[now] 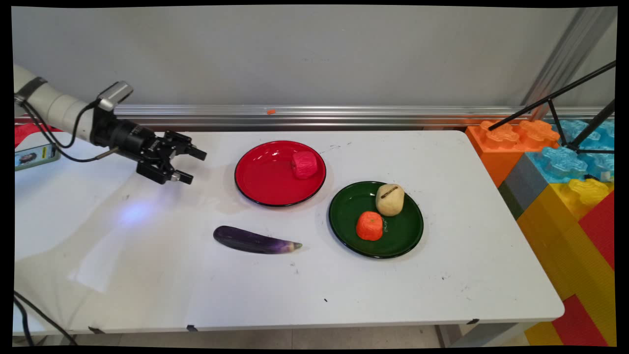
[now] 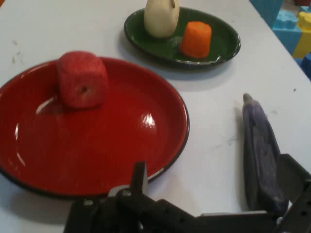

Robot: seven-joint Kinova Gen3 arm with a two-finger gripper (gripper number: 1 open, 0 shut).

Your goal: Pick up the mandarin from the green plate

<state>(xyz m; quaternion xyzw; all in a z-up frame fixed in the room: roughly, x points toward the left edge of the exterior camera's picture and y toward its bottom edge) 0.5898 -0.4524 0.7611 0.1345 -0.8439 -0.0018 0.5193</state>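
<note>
My gripper [image 1: 194, 167] hangs open and empty above the table's left part, pointing right toward a red plate [image 1: 265, 184]. On the plate's far right side lies a red toy fruit [image 1: 304, 164]. In the hand view the red plate [image 2: 112, 150] fills the left, with the red fruit [image 2: 81, 80] on it, just ahead of the gripper [image 2: 214, 182]. A purple eggplant [image 1: 255, 241] lies on the table in front of the plate; the eggplant [image 2: 260, 150] shows by the right finger [image 2: 291, 172]. Further right, a green plate [image 1: 408, 231] holds a beige potato [image 1: 390, 199] and an orange toy fruit [image 1: 369, 225].
Big coloured toy blocks [image 1: 565, 187] and a black tripod [image 1: 570, 118] stand off the table's right end. A phone [image 1: 37, 156] lies at the far left below the arm. An aluminium rail [image 1: 314, 115] runs along the back edge. Black cables hang at the lower left.
</note>
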